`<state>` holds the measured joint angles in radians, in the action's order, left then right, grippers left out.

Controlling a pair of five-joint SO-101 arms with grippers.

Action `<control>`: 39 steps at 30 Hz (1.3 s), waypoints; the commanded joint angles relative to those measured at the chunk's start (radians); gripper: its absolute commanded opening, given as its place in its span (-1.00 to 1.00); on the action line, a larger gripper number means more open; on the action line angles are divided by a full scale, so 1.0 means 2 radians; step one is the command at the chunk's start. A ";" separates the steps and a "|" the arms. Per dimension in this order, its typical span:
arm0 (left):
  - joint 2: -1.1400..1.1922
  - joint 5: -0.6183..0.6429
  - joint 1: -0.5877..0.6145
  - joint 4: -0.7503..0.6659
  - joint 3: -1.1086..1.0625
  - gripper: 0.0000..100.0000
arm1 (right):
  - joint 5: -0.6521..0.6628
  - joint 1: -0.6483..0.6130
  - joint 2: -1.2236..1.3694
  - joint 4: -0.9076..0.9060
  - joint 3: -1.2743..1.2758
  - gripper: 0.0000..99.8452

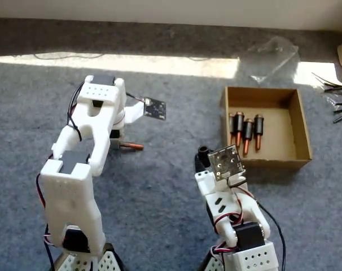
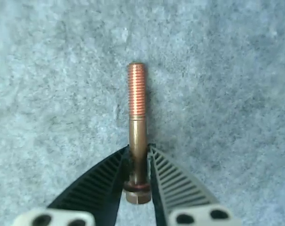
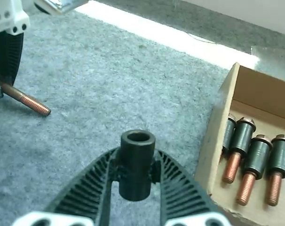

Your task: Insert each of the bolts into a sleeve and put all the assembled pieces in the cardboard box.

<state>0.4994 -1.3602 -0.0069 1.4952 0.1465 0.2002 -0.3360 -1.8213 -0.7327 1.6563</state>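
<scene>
Out at three o'clock, cardboard box (image 1: 272,164) with four assembled pieces (image 1: 247,131) inside; plastic bag (image 1: 271,56) beyond, at one. At nine, left gripper (image 2: 139,149) clamped narrow on bolt (image 2: 137,108). At six, right gripper (image 3: 136,157) pinching sleeve (image 3: 137,165).

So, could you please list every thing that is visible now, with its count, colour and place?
bolt: one, copper, in the left hand
sleeve: one, black, in the right hand
assembled pieces: four, black with copper, in the cardboard box
cardboard box: one, brown, on the carpet
plastic bag: one, clear, beyond the box
carpet: one, grey, under everything
arms: two, white, side by side
hands: two, black fingers, each shut on its part
</scene>
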 commanded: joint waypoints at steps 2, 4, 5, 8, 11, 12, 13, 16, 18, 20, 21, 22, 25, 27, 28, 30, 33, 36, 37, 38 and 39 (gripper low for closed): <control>-0.003 -0.116 -0.010 -0.003 0.003 -0.87 | 0.005 0.005 -0.005 0.003 -0.003 -0.99; -0.003 -0.116 -0.010 -0.002 0.003 -0.87 | 0.005 0.005 -0.005 0.003 -0.003 -0.99; -0.003 -0.116 -0.010 -0.002 0.003 -0.87 | 0.005 0.005 -0.005 0.003 -0.003 -0.99; -0.003 -0.116 -0.010 -0.002 0.002 -0.87 | 0.005 0.005 -0.005 0.003 -0.003 -0.99; -0.003 -0.116 -0.010 -0.002 0.002 -0.87 | 0.005 0.005 -0.005 0.003 -0.003 -0.99; -0.003 -0.116 -0.010 -0.002 0.002 -0.87 | 0.005 0.005 -0.005 0.003 -0.003 -0.99; -0.003 -0.116 -0.010 -0.002 0.002 -0.86 | 0.005 0.005 -0.005 0.003 -0.003 -0.99; -0.003 -0.116 -0.010 -0.002 0.001 -0.86 | 0.005 0.005 -0.005 0.003 -0.003 -0.99; 0.000 -0.116 -0.010 -0.003 -0.004 -0.86 | 0.005 0.005 -0.005 0.003 -0.003 -0.99; 0.011 -0.116 -0.010 -0.004 -0.006 -0.86 | 0.005 0.005 -0.005 0.003 -0.003 -0.99; 0.019 -0.116 -0.010 -0.005 -0.003 -0.86 | 0.005 0.005 -0.005 0.003 -0.003 -0.99; 0.025 -0.116 -0.010 -0.006 -0.003 -0.86 | 0.005 0.005 -0.005 0.003 -0.003 -0.99; 0.038 -0.116 -0.010 -0.006 -0.003 -0.86 | 0.005 0.005 -0.005 0.003 -0.003 -0.99; 0.038 -0.116 -0.010 -0.006 -0.003 -0.86 | 0.005 0.005 -0.005 0.003 -0.003 -0.99; 0.038 -0.116 -0.010 -0.006 -0.003 -0.83 | 0.005 0.005 -0.005 0.003 -0.003 -0.99; 0.038 -0.116 -0.009 -0.006 -0.003 -0.75 | 0.005 0.005 -0.005 0.003 -0.003 -0.99; 0.038 -0.115 -0.009 -0.006 0.003 -0.73 | 0.005 0.006 -0.005 0.003 -0.003 -0.99; 0.038 -0.115 -0.009 -0.002 0.016 -0.74 | 0.005 0.006 -0.005 0.003 -0.003 -0.99; 0.038 -0.115 -0.009 -0.002 0.019 -0.74 | 0.005 0.006 -0.005 0.003 -0.003 -0.99; 0.038 -0.115 -0.009 -0.002 0.022 -0.74 | 0.005 0.006 -0.005 0.003 -0.003 -0.99; 0.038 -0.115 -0.009 -0.002 0.026 -0.74 | 0.005 0.006 -0.005 0.003 -0.003 -0.99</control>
<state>0.5823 -1.3602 -0.0069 1.4937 0.1481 0.2002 -0.3360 -1.8213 -0.7327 1.6563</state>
